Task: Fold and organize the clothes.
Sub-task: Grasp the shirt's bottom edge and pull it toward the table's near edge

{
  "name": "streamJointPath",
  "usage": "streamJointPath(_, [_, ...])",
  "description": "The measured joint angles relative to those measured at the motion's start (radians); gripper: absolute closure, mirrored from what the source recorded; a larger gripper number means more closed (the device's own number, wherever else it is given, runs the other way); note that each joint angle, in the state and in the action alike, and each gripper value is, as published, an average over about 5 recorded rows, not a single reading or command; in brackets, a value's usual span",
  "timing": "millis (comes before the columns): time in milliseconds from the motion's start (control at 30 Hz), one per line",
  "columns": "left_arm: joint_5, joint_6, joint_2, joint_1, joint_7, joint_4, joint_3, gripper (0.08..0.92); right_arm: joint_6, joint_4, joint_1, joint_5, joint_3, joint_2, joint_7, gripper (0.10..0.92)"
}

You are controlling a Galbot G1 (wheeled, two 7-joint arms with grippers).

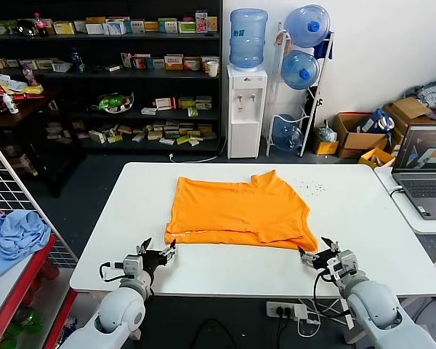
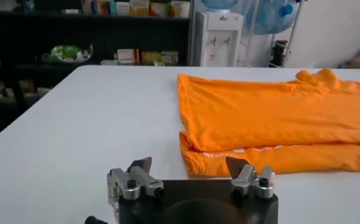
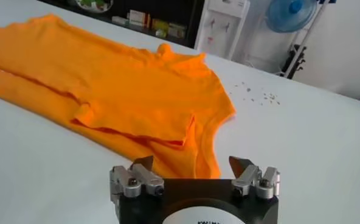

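T-shirt (image 1: pixel 238 209) between left gripper (image 1: pixel 158 251), right gripper (image 1: pixel 316 251)

- bright orange t-shirt (image 1: pixel 236 209), white print, on a white table (image 1: pixel 363 218)
- light blue cloth (image 1: pixel 11 236) on a red-edged rack
- blue water bottles (image 1: pixel 248 36) above a white dispenser (image 1: pixel 245 113)
- black, silver-jointed grippers

An orange T-shirt (image 1: pixel 239 211) is seen lying flat on the white table (image 1: pixel 203 273), folded over once, its doubled hem toward the table's left side.
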Motion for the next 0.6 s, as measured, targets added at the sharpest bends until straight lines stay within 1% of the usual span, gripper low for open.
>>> streamJointPath(233, [-0.036, 0.004, -0.008, -0.016, -0.003, 0.027, -0.003, 0.207, -0.003, -0.013, 0.002, 0.000, -0.006, -0.003, -0.003, 0.493])
streamJointPath(500, [-0.058, 0.006, -0.028, -0.051, 0.001, 0.061, 0.001, 0.212, -0.007, -0.018, 0.003, 0.003, -0.007, -0.006, -0.005, 0.727])
streamJointPath(600, [-0.060, 0.002, -0.034, -0.063, 0.007, 0.076, 0.003, 0.249, -0.008, -0.018, 0.003, 0.003, -0.007, -0.007, -0.005, 0.822])
